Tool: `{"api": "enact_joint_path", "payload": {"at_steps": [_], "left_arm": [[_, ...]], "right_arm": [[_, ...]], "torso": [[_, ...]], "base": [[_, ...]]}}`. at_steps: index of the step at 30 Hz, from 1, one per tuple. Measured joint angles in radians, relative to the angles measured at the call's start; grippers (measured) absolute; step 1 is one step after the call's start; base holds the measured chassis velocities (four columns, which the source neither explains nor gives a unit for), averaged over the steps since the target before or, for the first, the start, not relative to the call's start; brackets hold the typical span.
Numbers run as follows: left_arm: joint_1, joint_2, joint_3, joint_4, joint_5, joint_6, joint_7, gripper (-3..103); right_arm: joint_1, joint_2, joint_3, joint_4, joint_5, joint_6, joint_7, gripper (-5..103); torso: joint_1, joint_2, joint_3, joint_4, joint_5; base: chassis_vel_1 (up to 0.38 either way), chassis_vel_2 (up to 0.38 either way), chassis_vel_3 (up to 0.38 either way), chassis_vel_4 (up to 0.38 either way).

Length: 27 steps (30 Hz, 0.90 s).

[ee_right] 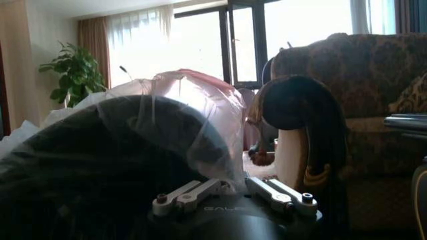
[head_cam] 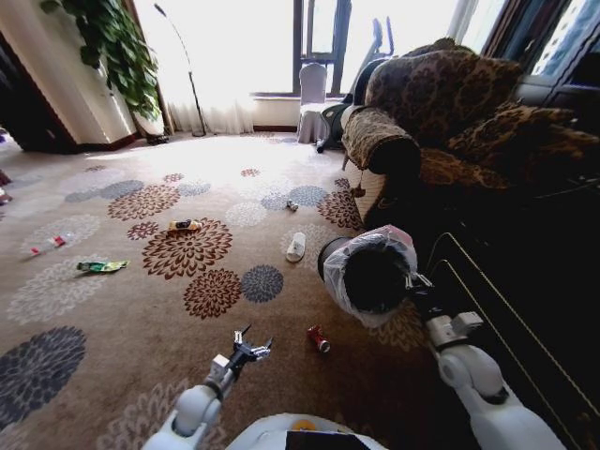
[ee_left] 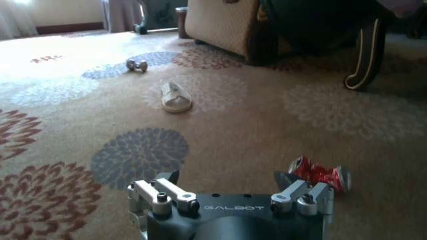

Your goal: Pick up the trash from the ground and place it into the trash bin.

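a tan carpet with red, grey and white floral medallions covers the floor. bright windows with pale curtains glare behind. a patterned brown sofa stands right; a leafy plant climbs the left wall.

R tool tips shut on trash bin bag; far litter too small to ID.

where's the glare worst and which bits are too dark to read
Head view: windows blown out, washing the far carpet; sofa side sinks into shadow. Right wrist view: window backlight leaves the trash bin near-silhouetted. Left wrist view: uneven light, red can clear.
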Motion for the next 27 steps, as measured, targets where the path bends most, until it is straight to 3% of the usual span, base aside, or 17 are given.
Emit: {"api": "enact_joint_path", "payload": {"at_steps": [8, 9, 12, 19, 20, 27], "left_arm": [[-0.084, 0.041, 0.029, 0.093, -0.011, -0.058, 0.122, 93], [-0.124, 0.047, 0.05, 0.133, -0.008, -0.085, 0.158, 93], [-0.194, 0.052, 0.1, 0.199, -0.008, -0.11, 0.19, 93], [-0.354, 0.009, 0.231, 0.372, -0.002, -0.171, 0.25, 93], [-0.419, -0.012, 0.279, 0.434, 0.007, -0.193, 0.268, 93], [-0.564, -0.066, 0.381, 0.578, 0.013, -0.216, 0.293, 93]], "right_arm": [[0.011, 0.003, -0.017, -0.014, -0.005, 0.009, 0.0, 0], [0.007, -0.001, -0.017, -0.014, -0.003, 0.009, 0.0, 0], [-0.003, -0.006, -0.009, -0.014, 0.003, 0.009, 0.0, 0], [-0.011, -0.021, -0.004, 0.003, 0.013, 0.005, 0.0, 0], [-0.011, -0.027, -0.004, 0.004, 0.016, 0.003, 0.0, 0], [-0.005, -0.034, -0.008, 0.004, 0.021, 0.001, 0.0, 0]], "torso": [[0.0, 0.0, 0.0, 0.0001, 0.0003], [0.0, 0.0, 0.0, 0.0003, 0.0001], [0.0, 0.0, 0.0, -0.0003, 0.0002], [0.0, 0.0, 0.0, 0.0, -0.0001], [0.0, 0.0, 0.0, 0.0, 0.0002], [0.0, 0.0, 0.0, -0.0004, 0.0003]], "base": [[0.0, 0.0, 0.0, 0.0], [0.0, 0.0, 0.0, 0.0], [0.0, 0.0, 0.0, 0.0], [0.0, 0.0, 0.0, 0.0], [0.0, 0.0, 0.0, 0.0], [0.0, 0.0, 0.0, 0.0]]}}
